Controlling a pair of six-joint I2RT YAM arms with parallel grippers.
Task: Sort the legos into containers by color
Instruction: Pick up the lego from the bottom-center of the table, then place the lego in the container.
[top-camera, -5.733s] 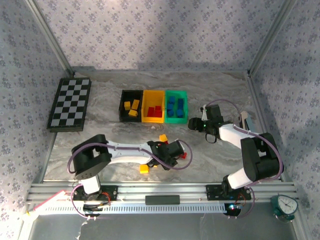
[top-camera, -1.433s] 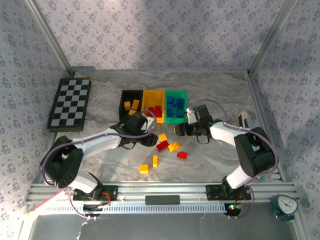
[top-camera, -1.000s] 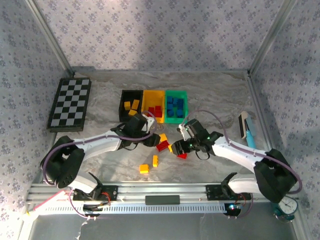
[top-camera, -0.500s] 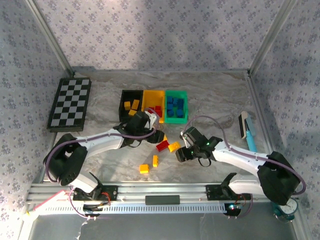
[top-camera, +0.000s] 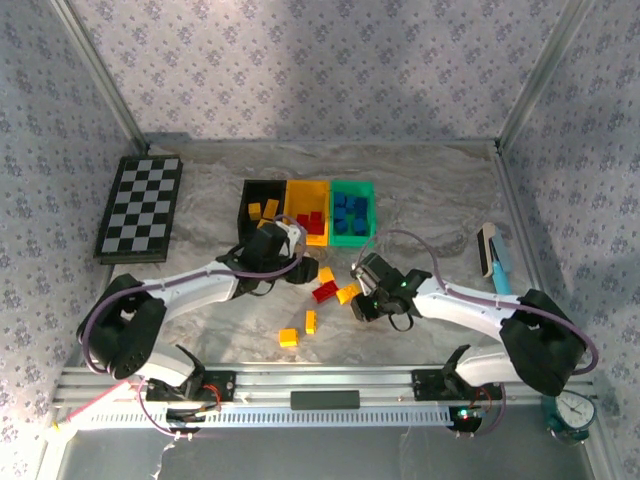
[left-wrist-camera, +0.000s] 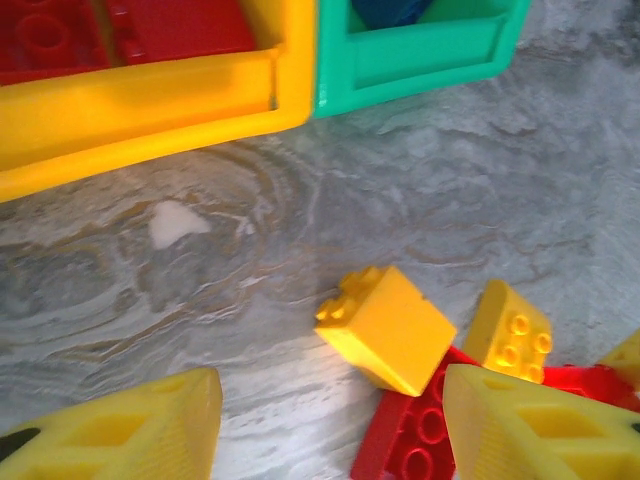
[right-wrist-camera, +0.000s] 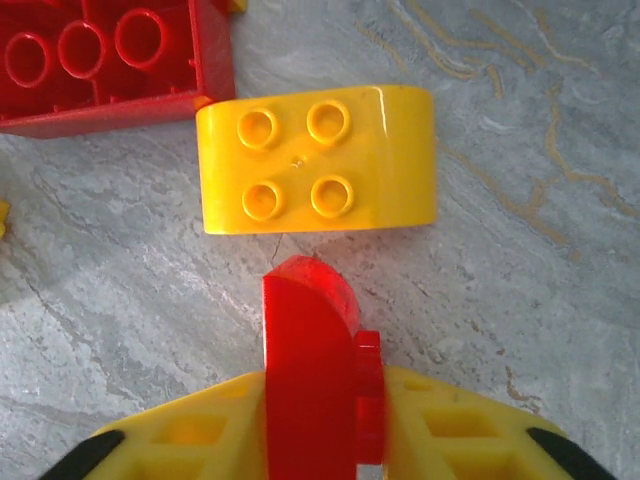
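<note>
Black, yellow and green bins stand side by side at the back, holding yellow, red and blue bricks. In the right wrist view my right gripper is shut on a small red brick held on edge just above the table, close to a yellow four-stud brick and a red brick. My left gripper is open and low over a tilted yellow brick that leans on a red brick. Two more yellow bricks lie nearer the front.
A black-and-white checkerboard lies at the left. A blue-handled tool rests by the right wall. The two grippers are close together around the loose pile in the middle.
The right gripper came down from beside the green bin to the loose bricks and shut on the small red brick. The left gripper rose and drew back toward the bins, slightly to the left.
</note>
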